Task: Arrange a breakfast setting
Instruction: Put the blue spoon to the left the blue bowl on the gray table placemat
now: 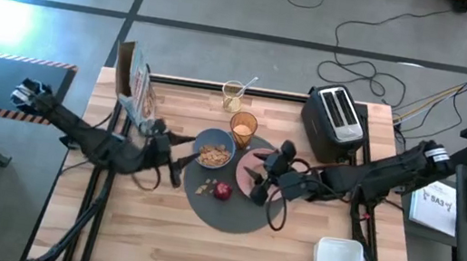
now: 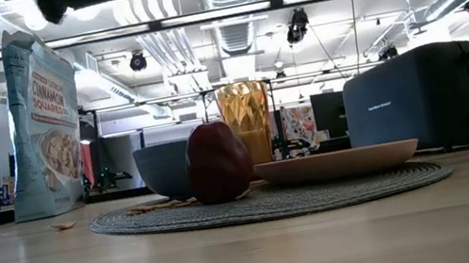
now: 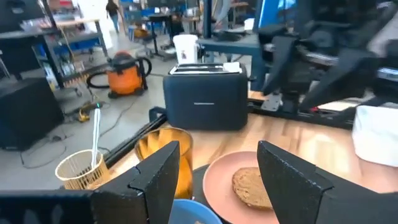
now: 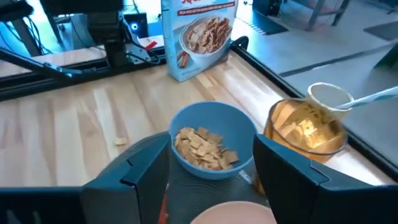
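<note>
the large round dark-grey woven mat [image 1: 228, 205] lies in the middle of the wooden worktop [image 1: 153, 247], a little toward the far edge, and several things sit on it. the small blue bowl [image 1: 213, 149] with cereal squares is at the mat's far-left rim. the amber ribbed tumbler [image 1: 243, 129] stands just behind it, toward the far edge. the pink plate [image 1: 251, 171] is on the mat's right part with a browned toast slice [image 3: 252, 185] lying flat on it. the dark red apple [image 1: 222, 189] stands between bowl and plate. a few cereal bits [image 1: 203, 184] lie loose on the mat.

handling, as a judgement: the tumbler looks smooth, rigid and breakable, best taken across its body low down. the bowl is loaded and would spill if tipped, so hold its rim and keep it level. the toast is light and crumbly, so pinch its edge gently. the apple is firm but can roll. the mat is limp and would drag its load.

the left gripper [image 1: 175, 170] hangs above the mat's left rim, jaws parted and holding nothing. the right gripper [image 1: 264, 173] hovers over the plate, jaws parted, also empty.
</note>
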Tool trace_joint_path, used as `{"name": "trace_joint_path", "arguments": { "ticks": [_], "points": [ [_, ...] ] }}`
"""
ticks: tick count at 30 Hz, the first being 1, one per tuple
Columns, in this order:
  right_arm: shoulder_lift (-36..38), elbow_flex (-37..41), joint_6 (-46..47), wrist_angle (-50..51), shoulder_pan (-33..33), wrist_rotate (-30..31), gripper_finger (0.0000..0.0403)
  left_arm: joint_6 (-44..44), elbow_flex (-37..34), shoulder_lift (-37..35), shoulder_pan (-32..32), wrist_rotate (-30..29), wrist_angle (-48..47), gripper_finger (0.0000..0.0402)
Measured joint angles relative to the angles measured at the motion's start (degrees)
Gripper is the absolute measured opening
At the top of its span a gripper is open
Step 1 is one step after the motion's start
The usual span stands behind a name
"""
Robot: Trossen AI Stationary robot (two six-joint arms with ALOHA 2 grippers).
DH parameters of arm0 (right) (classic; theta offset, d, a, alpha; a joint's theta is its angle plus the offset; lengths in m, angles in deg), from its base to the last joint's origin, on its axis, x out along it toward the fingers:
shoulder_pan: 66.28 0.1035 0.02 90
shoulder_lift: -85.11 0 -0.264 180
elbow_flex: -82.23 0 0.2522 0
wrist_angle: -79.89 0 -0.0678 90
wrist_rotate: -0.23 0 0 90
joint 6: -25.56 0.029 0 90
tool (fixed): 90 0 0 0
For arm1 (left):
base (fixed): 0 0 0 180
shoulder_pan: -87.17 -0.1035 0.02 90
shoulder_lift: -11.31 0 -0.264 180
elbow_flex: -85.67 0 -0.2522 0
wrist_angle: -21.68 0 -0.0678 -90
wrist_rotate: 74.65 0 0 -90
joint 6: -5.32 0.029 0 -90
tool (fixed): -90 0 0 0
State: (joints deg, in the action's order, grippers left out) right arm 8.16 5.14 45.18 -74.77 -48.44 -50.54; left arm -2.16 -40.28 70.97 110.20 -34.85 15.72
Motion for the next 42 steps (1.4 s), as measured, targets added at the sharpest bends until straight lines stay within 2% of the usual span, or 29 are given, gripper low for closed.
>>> {"name": "trace_joint_path", "arguments": {
  "ticks": [4,8,12,16,19,22,24,27,31,37,42],
  "points": [
    [0.67,0.0,-0.38,0.98,0.0,3.31,0.0215,-0.04,3.89,1.63,-9.13,7.22,-4.47,0.02],
    [0.56,0.0,-0.26,4.31,0.0,6.74,0.0215,1.33,11.49,7.31,-16.91,13.52,-12.12,0.02],
    [0.29,0.0,0.92,8.56,0.0,8.81,0.0215,4.77,20.88,15.6,-22.12,13.75,-20.5,0.02],
    [0.33,0.02,7.03,13.6,0.0,8.87,0.0215,10.18,27.52,23.81,-25.62,13.76,-25.83,0.02],
    [0.31,0.02,9.38,15.79,0.0,8.89,0.0215,15.87,29.21,28.25,-28.97,16.2,-20.84,0.02],
    [0.22,0.03,10.36,17.26,0.0,8.85,0.0215,17.95,30.13,31.76,-33.38,25.18,-13.69,0.02],
    [0.2,0.13,10.42,17.62,0.0,8.84,0.0215,18.22,30.71,33.89,-36.46,28.41,-10.01,0.02],
    [0.22,0.15,10.44,18.44,0.0,8.84,0.0215,18.45,32.0,36.83,-40.9,28.95,-7.83,0.02],
    [0.24,0.15,10.36,19.15,0.0,8.82,0.0215,16.55,33.94,40.56,-45.48,34.68,-7.48,0.02],
    [0.24,0.24,10.33,21.21,0.0,8.86,0.0215,16.01,38.22,46.34,-48.78,38.69,-6.78,0.02],
    [0.24,0.6,10.35,21.26,0.0,8.86,0.0215,16.29,42.8,51.43,-49.81,38.99,-6.93,0.0199]
  ]
}}
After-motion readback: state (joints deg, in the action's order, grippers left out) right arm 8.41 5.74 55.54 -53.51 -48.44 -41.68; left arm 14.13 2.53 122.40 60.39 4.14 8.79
